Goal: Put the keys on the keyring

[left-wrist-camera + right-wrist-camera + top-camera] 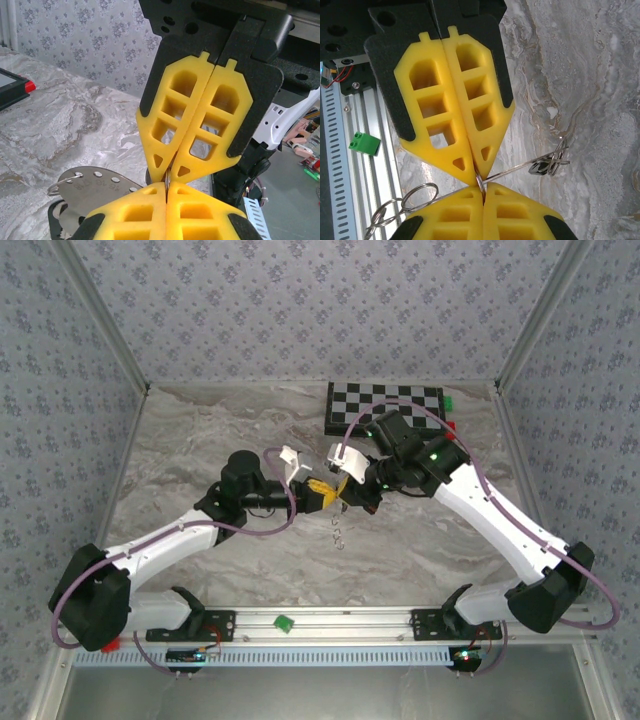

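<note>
Mid-threading, judging by frame centre: keyring (480,181) pinched between shut left gripper (476,175) and shut right gripper (484,189); keys (542,167) dangling at right, seemingly unthreaded.

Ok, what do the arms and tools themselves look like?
The left arm and right arm are white with black joints, each trailed by a looping mauve cable. The left tool and right tool have yellow fingers with cut-out windows on black mounts.

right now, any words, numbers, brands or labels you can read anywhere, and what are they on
No text here can be read clearly enough to quote.
Stamped marking on the silver metal plate with holes, left wrist view: too blurred to read.
</note>
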You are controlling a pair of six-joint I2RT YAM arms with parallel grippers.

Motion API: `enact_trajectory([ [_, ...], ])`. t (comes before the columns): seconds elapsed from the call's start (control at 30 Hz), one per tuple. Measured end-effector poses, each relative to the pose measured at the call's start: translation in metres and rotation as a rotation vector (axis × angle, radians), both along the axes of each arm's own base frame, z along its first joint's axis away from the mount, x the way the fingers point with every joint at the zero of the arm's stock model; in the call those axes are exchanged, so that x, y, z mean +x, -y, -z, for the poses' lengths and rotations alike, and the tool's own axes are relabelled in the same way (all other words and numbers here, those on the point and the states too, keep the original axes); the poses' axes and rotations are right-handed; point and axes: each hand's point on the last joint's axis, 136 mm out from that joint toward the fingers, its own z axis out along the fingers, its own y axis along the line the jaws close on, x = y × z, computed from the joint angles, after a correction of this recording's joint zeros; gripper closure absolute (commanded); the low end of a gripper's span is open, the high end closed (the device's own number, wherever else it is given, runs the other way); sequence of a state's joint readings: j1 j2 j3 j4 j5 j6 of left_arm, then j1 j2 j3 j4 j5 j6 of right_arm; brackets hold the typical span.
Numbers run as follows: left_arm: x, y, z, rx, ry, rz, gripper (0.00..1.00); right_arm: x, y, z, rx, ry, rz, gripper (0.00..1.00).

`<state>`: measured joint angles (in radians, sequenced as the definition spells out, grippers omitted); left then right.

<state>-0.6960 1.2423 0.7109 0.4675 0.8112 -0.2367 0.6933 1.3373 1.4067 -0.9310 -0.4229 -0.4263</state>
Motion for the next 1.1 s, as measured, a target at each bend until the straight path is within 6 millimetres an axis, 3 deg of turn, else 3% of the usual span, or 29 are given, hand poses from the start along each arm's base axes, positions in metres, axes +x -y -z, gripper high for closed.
enact_trajectory([
  [0.07,-0.001,-0.001,0.0,-0.003,0.0,-0.005,1.0,-0.001,0.001,0.0,0.013,0.01,0.002,0.94],
  [0.1,-0.002,-0.001,-0.001,-0.004,-0.001,-0.006,1.0,-0.003,0.001,0.0,0.024,0.012,0.008,0.81],
  [0.17,-0.004,-0.002,-0.003,-0.01,-0.001,-0.008,1.0,-0.005,0.003,-0.001,0.046,0.024,0.02,0.67],
  [0.53,-0.003,-0.008,-0.027,-0.064,0.042,-0.049,1.0,-0.012,0.027,-0.006,0.194,0.185,0.146,0.69],
  [0.87,-0.001,-0.008,-0.027,-0.064,0.036,-0.061,1.0,-0.008,0.015,-0.025,0.285,0.269,0.163,0.7],
  [1.1,0.0,-0.008,-0.032,-0.081,0.034,-0.07,1.0,-0.004,0.011,-0.017,0.287,0.26,0.168,0.74],
])
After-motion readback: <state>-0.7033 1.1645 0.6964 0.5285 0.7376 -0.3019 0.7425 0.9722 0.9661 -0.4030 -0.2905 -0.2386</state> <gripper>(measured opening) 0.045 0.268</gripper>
